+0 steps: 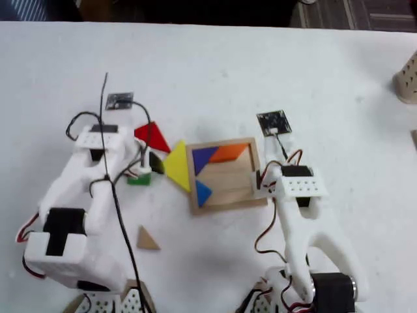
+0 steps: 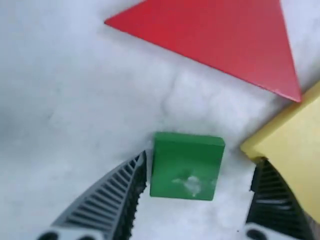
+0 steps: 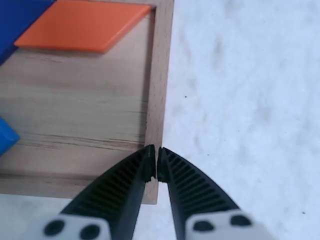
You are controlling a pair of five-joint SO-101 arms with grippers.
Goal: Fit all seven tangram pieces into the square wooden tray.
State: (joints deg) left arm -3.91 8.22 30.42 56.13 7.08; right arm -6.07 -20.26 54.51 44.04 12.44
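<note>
The square wooden tray [image 1: 227,201] [image 3: 157,75] holds a dark blue triangle [image 1: 202,157], an orange parallelogram [image 1: 229,152] [image 3: 82,26] and a small blue triangle [image 1: 202,193]. A green square [image 1: 139,178] [image 2: 186,165] lies on the table between the fingers of my open left gripper [image 1: 146,169] [image 2: 200,166]; one finger [image 2: 120,195] is against its side. Beyond the square are a red triangle [image 1: 151,135] [image 2: 215,37] and a yellow triangle [image 1: 178,166] [image 2: 290,150]. A tan triangle [image 1: 147,238] lies nearer the arms' bases. My right gripper [image 1: 262,182] [image 3: 156,162] is shut, tips at the tray's right rim.
Two small dark circuit boards [image 1: 120,100] [image 1: 272,122] lie on the white table behind the arms, with cables running to them. A pale perforated object [image 1: 407,81] stands at the far right edge. Open tabletop stretches behind and to the right of the tray.
</note>
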